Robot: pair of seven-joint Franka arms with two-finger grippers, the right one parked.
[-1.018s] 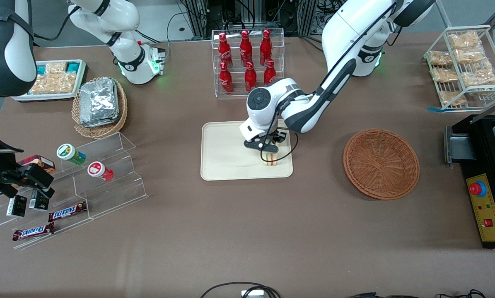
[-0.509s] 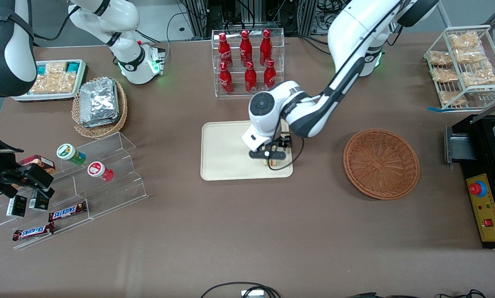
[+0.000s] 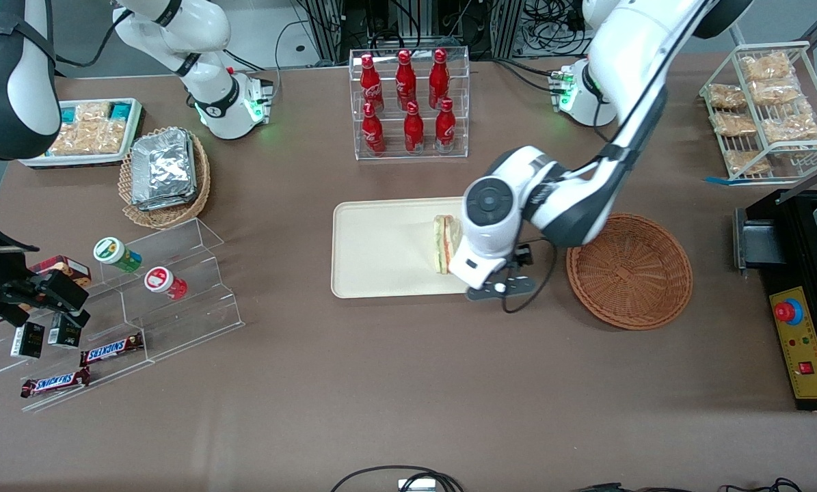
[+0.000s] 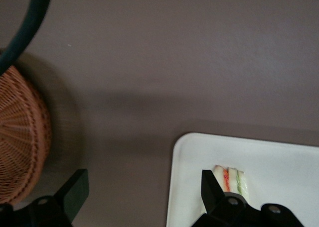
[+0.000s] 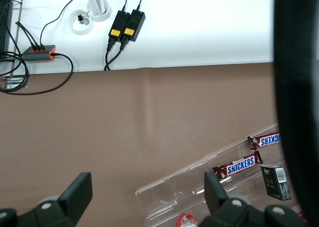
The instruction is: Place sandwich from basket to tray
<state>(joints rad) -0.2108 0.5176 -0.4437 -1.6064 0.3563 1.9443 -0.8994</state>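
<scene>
Gripper gapes wide w/ nothing in it, hanging mid-worktop between tray & basket. Sandwich sits on edge on tray, near basket-side rim; drop looks done.

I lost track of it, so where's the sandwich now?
The sandwich lies on the tray, at the edge nearest the basket; the open gripper hangs beside it.
</scene>
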